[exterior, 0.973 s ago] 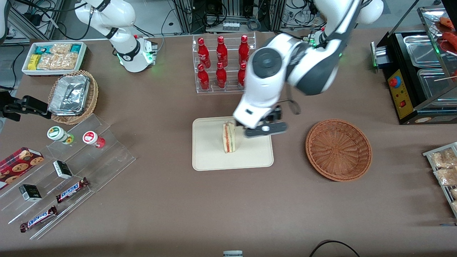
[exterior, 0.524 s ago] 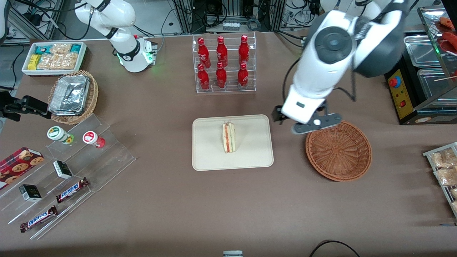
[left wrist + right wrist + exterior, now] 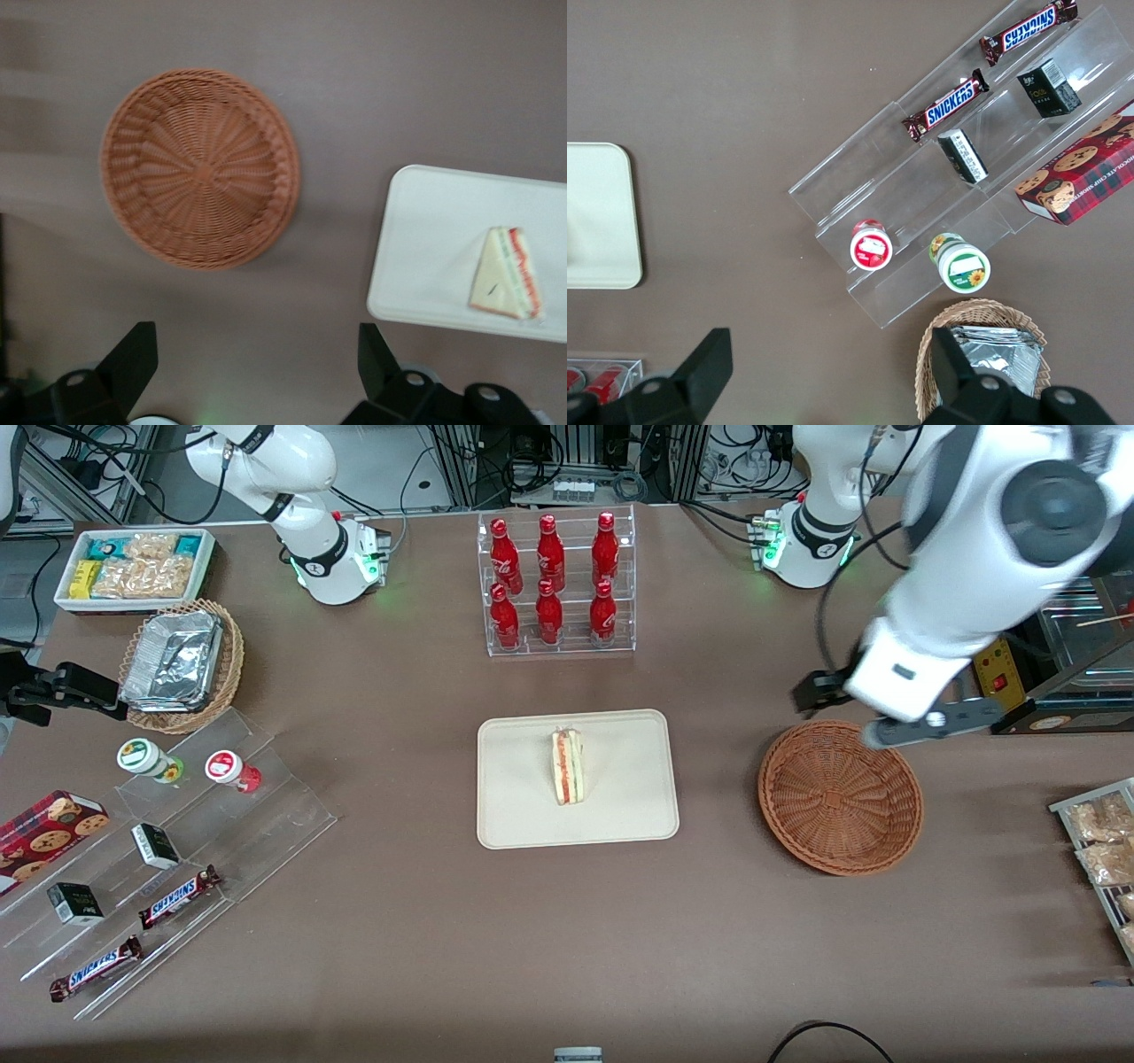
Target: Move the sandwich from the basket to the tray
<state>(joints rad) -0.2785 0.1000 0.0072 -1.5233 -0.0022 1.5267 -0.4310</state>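
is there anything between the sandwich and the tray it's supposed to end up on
No, nothing is in the way: the sandwich already rests on the tray, and the basket holds nothing. The gripper hangs open above the basket's rim, holding nothing.

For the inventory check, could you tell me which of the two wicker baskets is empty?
The reddish-brown basket beneath the open gripper is empty; the lighter tan basket holds foil containers.

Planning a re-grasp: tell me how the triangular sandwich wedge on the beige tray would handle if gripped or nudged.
The triangular sandwich wedge probably squashes easily: pale soft bread, layered filling. Standing on edge on the cream-beige rectangular tray, it may tip if pushed. The gripper, jaws open, hangs above the reddish-brown wicker basket.
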